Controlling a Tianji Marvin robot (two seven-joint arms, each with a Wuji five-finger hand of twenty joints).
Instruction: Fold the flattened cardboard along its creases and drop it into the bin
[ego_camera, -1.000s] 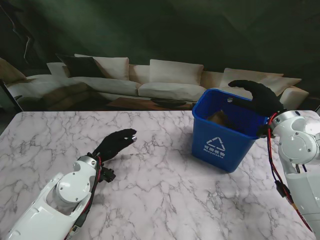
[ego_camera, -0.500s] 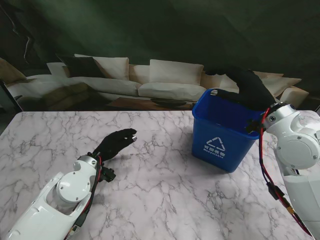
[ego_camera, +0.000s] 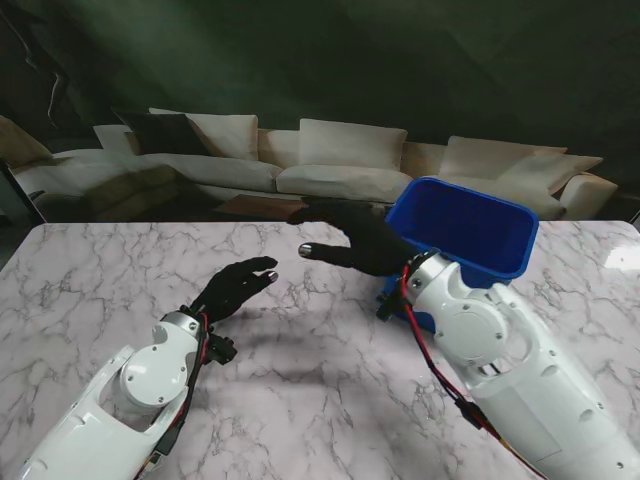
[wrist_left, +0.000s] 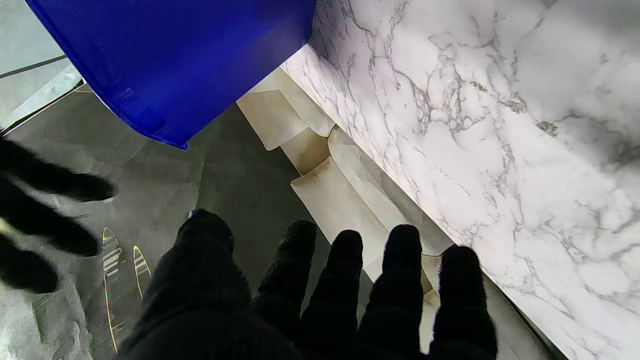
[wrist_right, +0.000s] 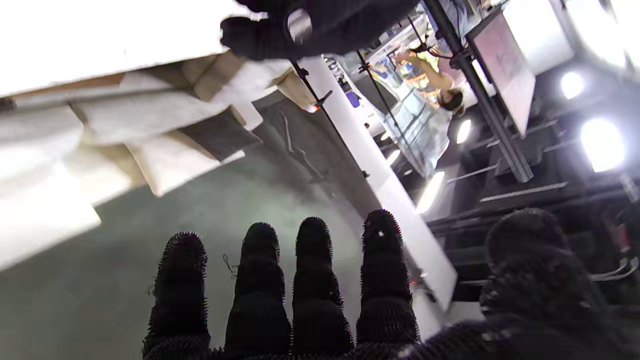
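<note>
Beside the blue bin (ego_camera: 470, 230), right hand (ego_camera: 350, 238) empty, fingers spread, left hand (ego_camera: 232, 287) likewise.

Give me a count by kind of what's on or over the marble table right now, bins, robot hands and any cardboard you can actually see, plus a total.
Blue bin: 1
Robot hands: 2, the left hand and the right hand, both open and empty
Cardboard in view: 0
Total: 3
</note>
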